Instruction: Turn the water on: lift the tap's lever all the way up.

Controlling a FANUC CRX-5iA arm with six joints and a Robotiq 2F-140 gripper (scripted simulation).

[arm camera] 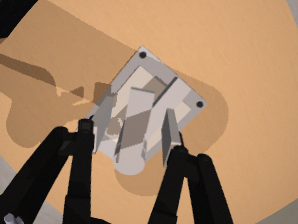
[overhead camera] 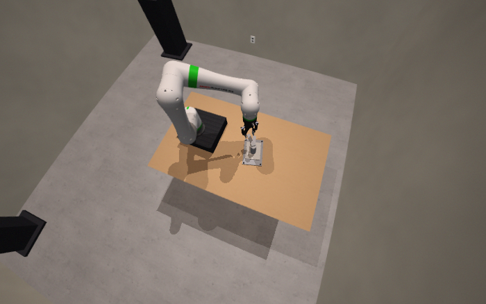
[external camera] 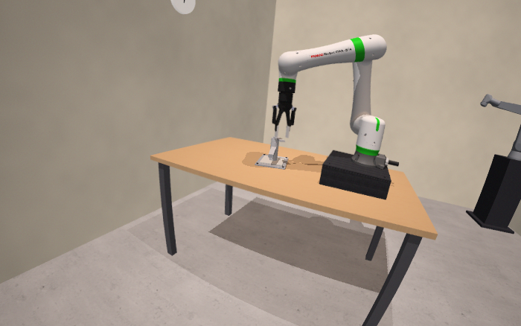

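Observation:
A small grey metal tap point(external camera: 273, 152) stands on a square base plate point(overhead camera: 253, 153) bolted to the wooden table. Its lever point(external camera: 277, 138) sticks out near the top of the tap body; I cannot tell its exact angle. My gripper point(external camera: 282, 132) points straight down just above the tap, fingers partly open with nothing between them. In the wrist view the two black fingers stand on either side of the tap point(arm camera: 143, 117), which lies below them. In the overhead view the gripper point(overhead camera: 249, 134) hangs over the upper end of the plate.
The arm's black base block point(external camera: 355, 175) sits on the table to the right of the tap. Black stands point(external camera: 497, 192) are on the floor away from the table.

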